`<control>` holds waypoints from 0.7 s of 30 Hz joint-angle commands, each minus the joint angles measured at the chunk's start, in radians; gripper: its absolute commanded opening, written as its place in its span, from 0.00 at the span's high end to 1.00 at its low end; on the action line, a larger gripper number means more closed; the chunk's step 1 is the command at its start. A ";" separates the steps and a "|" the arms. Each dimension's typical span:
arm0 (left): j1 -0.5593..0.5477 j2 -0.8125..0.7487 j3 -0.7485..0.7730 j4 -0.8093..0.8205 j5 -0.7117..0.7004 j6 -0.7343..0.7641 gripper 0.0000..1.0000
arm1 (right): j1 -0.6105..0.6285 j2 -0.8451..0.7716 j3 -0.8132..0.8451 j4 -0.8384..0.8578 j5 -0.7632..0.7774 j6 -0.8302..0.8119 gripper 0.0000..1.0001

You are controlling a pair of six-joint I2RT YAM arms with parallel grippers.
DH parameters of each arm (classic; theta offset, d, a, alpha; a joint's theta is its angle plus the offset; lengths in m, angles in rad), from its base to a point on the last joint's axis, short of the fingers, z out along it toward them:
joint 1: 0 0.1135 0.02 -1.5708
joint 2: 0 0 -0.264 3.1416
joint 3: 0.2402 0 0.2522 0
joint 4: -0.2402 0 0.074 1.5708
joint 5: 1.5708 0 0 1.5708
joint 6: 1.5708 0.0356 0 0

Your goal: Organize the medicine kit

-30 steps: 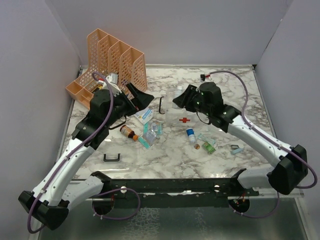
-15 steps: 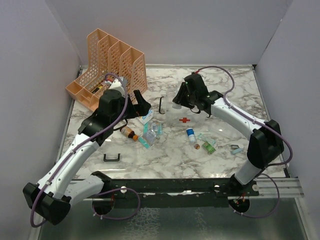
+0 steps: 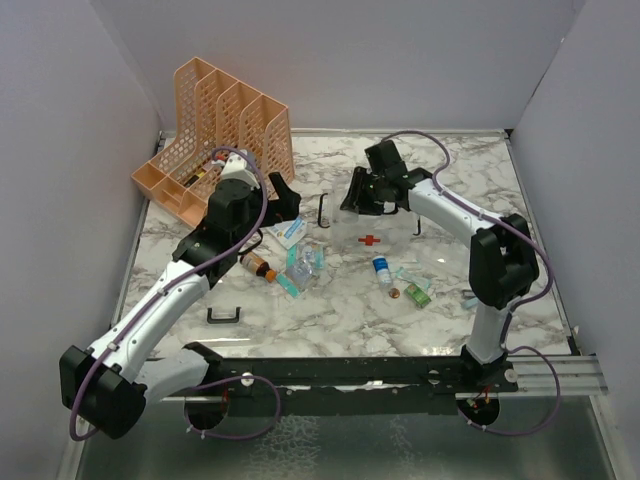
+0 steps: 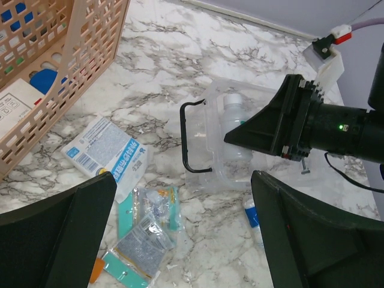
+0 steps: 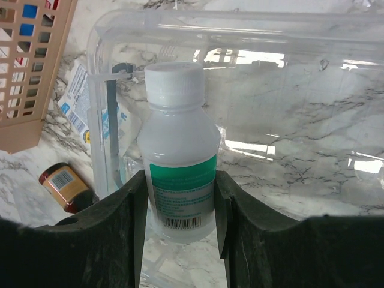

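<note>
The right pincer (image 5: 180, 187) is clamped on a white-capped bottle (image 5: 178, 138) with a green label, its cap pointing away from the wrist. Right around the bottle is the clear kit (image 5: 336, 36), which lies on the marble table (image 4: 162, 60) with its black handle (image 4: 187, 138) turned toward the orange rack (image 4: 60, 60). A brown bottle (image 5: 63, 183) lies beside the kit. The left pincer (image 4: 184, 176) stands wide apart and holds nothing, above a blue-and-white carton (image 4: 107, 153) and some sachets (image 4: 144, 234).
</note>
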 commanded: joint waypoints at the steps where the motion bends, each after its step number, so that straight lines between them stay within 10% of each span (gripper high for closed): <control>1: 0.003 0.019 -0.031 0.144 -0.056 -0.012 0.01 | 0.001 0.041 0.020 -0.013 -0.124 -0.011 0.66; 21: 0.008 0.078 0.001 0.111 -0.067 0.002 0.01 | 0.004 0.156 -0.002 0.004 -0.195 0.087 0.56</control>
